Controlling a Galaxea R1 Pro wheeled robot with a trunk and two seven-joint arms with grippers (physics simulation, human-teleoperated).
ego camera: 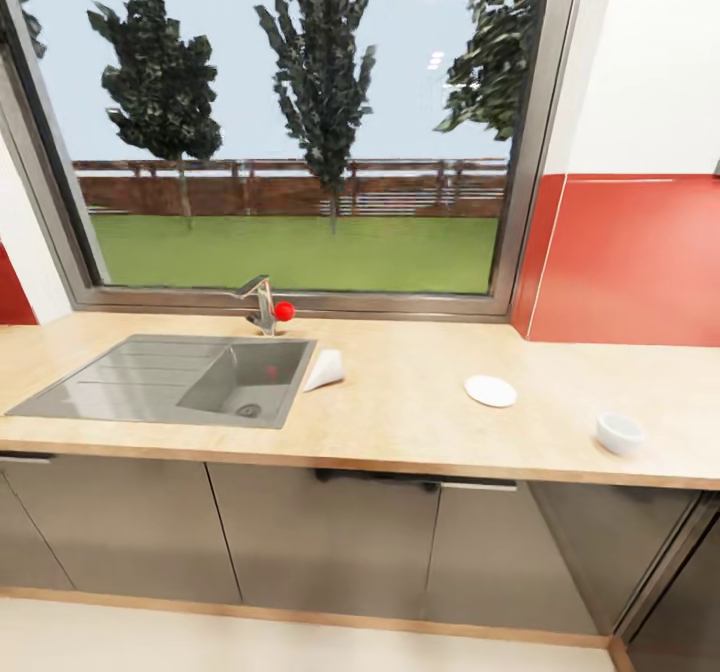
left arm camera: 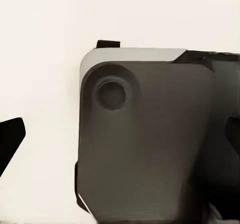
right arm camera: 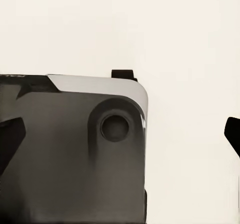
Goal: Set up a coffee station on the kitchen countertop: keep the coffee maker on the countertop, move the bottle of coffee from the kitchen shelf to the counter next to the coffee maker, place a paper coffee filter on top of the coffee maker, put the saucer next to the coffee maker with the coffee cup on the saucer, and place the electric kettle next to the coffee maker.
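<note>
A white cone-shaped paper coffee filter [ego camera: 323, 370] lies on the wooden countertop [ego camera: 400, 422] just right of the sink. Further right rests a flat white saucer [ego camera: 490, 390]. A small white coffee cup [ego camera: 620, 432] stands upright near the counter's front edge, apart from the saucer. In the left wrist view my left gripper [left arm camera: 120, 139] is open, with dark fingertips [left arm camera: 10, 140] at the picture's edges and nothing between them. My right gripper [right arm camera: 120, 136] is open too, one fingertip [right arm camera: 233, 134] showing at each side.
A steel sink [ego camera: 170, 380] with a red-knobbed tap [ego camera: 265, 307] is set into the counter under a large window [ego camera: 290, 122]. Grey cabinet doors [ego camera: 320, 542] run below. A red wall panel [ego camera: 630, 257] stands at the right. Both wrist views look down on my dark base [left arm camera: 150, 144] and pale floor.
</note>
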